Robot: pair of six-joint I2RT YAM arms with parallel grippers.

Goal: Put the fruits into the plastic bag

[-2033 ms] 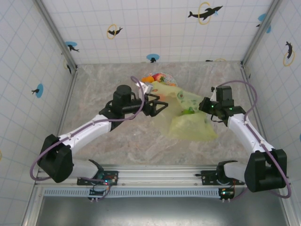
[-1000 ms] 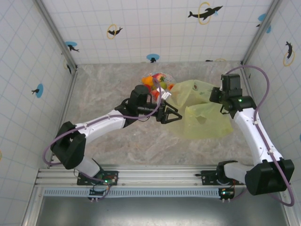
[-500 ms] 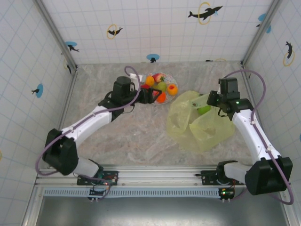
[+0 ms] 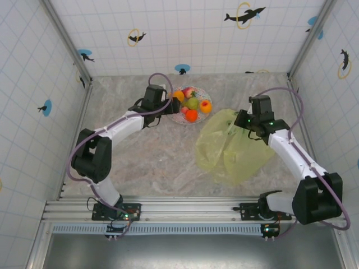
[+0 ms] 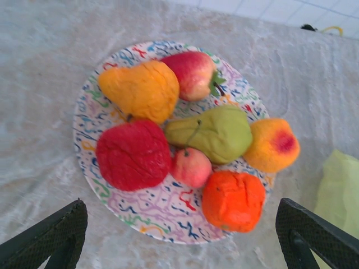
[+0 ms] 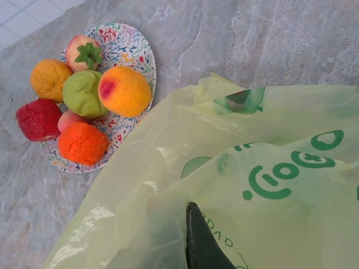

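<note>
Left fingers (image 5: 55,234) moved down toward the fruit plate.

This is a robotics lab test cell: a marble-look table (image 4: 151,151) is boxed in by white grid-panel walls (image 4: 185,33) on aluminium posts (image 4: 66,39), and the walls are dotted with dolphin stickers (image 4: 244,14). At the near edge, a left arm (image 4: 120,126) and a right arm (image 4: 291,154) are bolted to a metal rail (image 4: 190,210).

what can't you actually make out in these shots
- Inside of the plastic bag: top view, its crumpled folds hide any contents.
- One right gripper fingertip: right wrist view, bag film covers it.
- Left gripper fingers: left wrist view, cut off by the bottom edge.
</note>
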